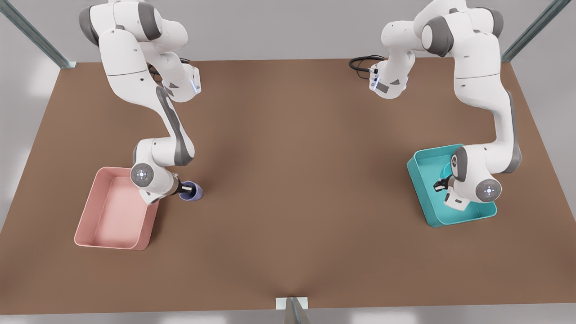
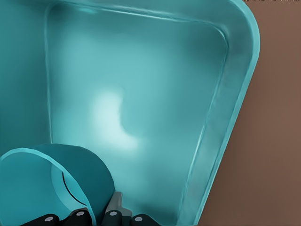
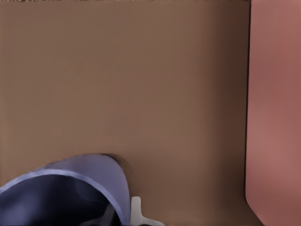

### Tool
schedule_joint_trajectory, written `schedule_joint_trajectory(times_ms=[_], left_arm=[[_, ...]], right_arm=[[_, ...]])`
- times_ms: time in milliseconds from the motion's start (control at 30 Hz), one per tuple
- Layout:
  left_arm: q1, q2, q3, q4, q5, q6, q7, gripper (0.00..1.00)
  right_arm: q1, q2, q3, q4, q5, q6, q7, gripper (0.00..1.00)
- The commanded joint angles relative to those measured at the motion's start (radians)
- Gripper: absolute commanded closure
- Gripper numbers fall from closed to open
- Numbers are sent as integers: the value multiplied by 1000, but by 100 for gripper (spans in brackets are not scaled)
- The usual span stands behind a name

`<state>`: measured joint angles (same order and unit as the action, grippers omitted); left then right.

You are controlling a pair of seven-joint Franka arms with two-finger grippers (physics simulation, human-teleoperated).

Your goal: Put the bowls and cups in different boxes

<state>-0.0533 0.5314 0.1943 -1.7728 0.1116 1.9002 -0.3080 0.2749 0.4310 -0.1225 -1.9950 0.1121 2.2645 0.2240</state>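
The lavender cup (image 1: 192,191) stands low over the brown table (image 1: 292,180), just off the pink box (image 1: 112,211) toward the front view's right. My right gripper (image 1: 185,187) is shut on its rim; in the right wrist view the cup (image 3: 61,188) sits against the right gripper (image 3: 120,214), with the pink box (image 3: 275,117) beside it. The teal bowl (image 1: 446,170) hangs tilted inside the teal box (image 1: 423,198), with my left gripper (image 1: 439,184) shut on its rim. From the left wrist, the bowl (image 2: 28,188) lies over the box floor (image 2: 141,94), pinched by the left gripper (image 2: 96,217).
The table is bare brown between the two boxes. Metal frame posts (image 1: 31,31) stand at the back corners, and a small bracket (image 1: 291,303) sits at the front edge. A black cable (image 1: 362,63) loops near the far arm base.
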Motion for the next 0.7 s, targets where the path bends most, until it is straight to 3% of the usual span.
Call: schedule_joint_trajectory(times_ms=[0, 133, 200, 233, 267, 300, 333, 467, 533, 600, 667], left_arm=[[10, 16, 1, -7, -4, 99, -59, 79], [33, 41, 1, -39, -4, 172, -59, 79], [39, 45, 1, -43, -4, 186, -59, 79], [39, 47, 1, -43, -6, 186, -59, 72], [39, 48, 1, -43, -6, 186, -59, 49], [39, 48, 1, -43, -6, 184, -59, 15], [39, 44, 1, -43, -6, 177, -59, 0], [-14, -172, -10, 56, -67, -211, -56, 0], [-22, -248, -145, 276, -69, -498, -54, 0], [-22, -304, -225, 378, -72, -608, 82, 0], [-20, -288, -233, 473, -96, -668, 144, 0]], right_arm=[[-6, 0, 0, 41, -11, -68, 21, 79], [-34, -23, -3, 272, 61, -313, -31, 79], [-95, -12, -8, 370, 60, -321, -225, 79], [-134, -11, -9, 410, 57, -321, -327, 79], [-163, -18, -11, 426, 44, -321, -412, 79], [-194, -26, -15, 427, 35, -326, -474, 79], [-221, -49, -17, 427, -6, -338, -528, 79], [-322, -51, -31, 427, -63, -382, -609, 79], [-365, 9, -31, 432, -60, -370, -621, 79], [-381, 106, -29, 487, -46, -336, -623, 79], [-390, 156, -29, 490, -25, -273, -623, 79]])
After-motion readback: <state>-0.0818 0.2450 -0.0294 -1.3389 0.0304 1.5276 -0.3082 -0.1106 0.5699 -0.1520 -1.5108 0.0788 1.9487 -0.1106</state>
